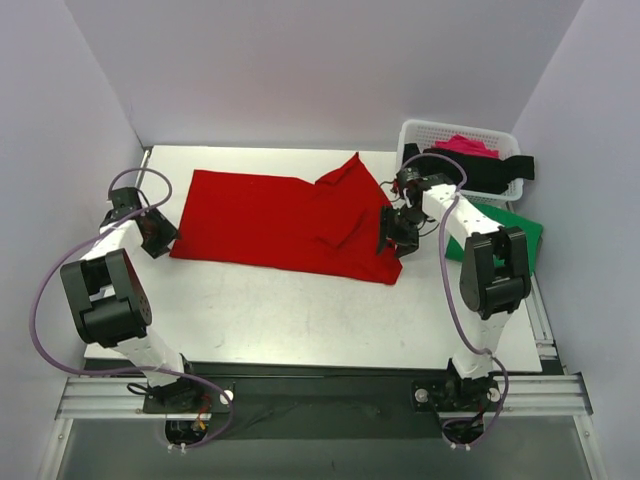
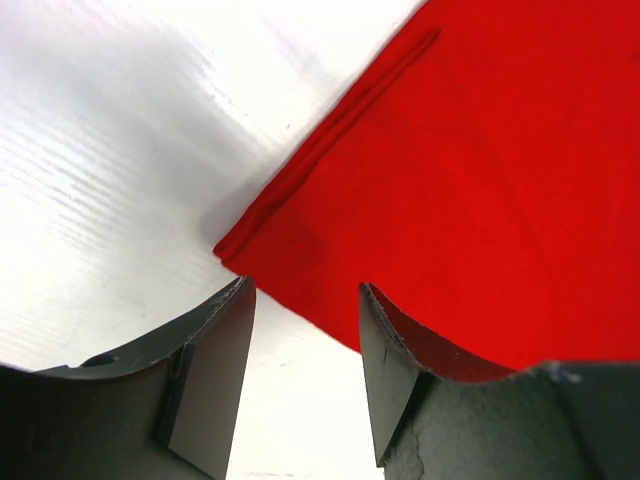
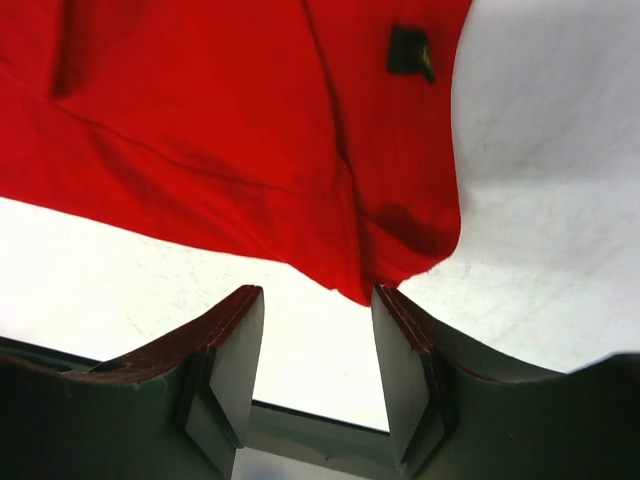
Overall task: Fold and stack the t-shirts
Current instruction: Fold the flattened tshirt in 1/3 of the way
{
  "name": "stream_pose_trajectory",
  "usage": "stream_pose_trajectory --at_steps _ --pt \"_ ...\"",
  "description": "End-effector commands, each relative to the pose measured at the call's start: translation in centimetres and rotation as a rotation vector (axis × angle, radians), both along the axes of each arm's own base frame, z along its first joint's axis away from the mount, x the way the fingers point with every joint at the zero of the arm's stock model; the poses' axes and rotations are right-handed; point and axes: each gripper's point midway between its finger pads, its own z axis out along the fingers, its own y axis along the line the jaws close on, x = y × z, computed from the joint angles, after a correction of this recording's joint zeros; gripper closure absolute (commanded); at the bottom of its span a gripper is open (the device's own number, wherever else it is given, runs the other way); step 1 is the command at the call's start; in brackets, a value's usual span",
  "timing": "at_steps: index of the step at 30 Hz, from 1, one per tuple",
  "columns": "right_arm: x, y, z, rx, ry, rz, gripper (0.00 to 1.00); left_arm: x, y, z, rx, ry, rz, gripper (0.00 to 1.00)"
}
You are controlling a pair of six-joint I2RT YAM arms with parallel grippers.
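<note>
Red t-shirt (image 1: 280,220) lay flat across mid tabletop (image 1: 300,320), one sleeve flipped inward. L end effector (image 2: 305,330) sat at shirt's left edge, jaws part-open, empty. R end effector (image 3: 318,340) sat at right hem, likewise part-open, gripping nothing. Pink shirt (image 1: 465,145) & black shirt (image 1: 490,168) in basket (image 1: 420,135); green shirt (image 1: 520,235) beside it.

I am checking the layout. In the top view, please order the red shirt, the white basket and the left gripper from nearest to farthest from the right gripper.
1. The red shirt, just left of the right gripper.
2. The white basket, behind it, in the far right corner.
3. The left gripper, across the table, at the shirt's other end.
</note>
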Motion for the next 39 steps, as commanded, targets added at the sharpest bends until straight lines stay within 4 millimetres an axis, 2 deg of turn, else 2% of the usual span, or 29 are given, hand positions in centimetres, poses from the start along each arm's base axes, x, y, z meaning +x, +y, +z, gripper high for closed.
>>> stream_pose_trajectory --at_steps 1,7,12,23,33,39 --pt "-1.7 0.0 0.3 0.006 -0.003 0.011 0.53 -0.8 0.4 -0.6 0.022 0.039 -0.001 0.44" --pt "-3.5 -0.1 -1.3 -0.012 0.034 0.029 0.56 -1.4 0.3 -2.5 0.004 0.103 0.0 0.44" --pt "-4.0 -0.2 -2.9 -0.037 0.063 0.03 0.57 -1.7 0.1 -3.8 -0.009 0.13 -0.007 0.44" --pt "-4.5 -0.2 -3.8 -0.057 0.088 0.021 0.62 -1.0 -0.6 -5.2 -0.046 0.122 -0.038 0.45" --pt "-5.6 -0.7 -4.1 -0.069 0.106 0.02 0.65 -0.2 -0.9 -5.9 -0.077 0.105 -0.039 0.63" --pt "-5.7 -0.6 -4.4 -0.071 0.114 0.031 0.71 0.1 -0.8 -6.5 -0.077 0.116 -0.046 0.78"
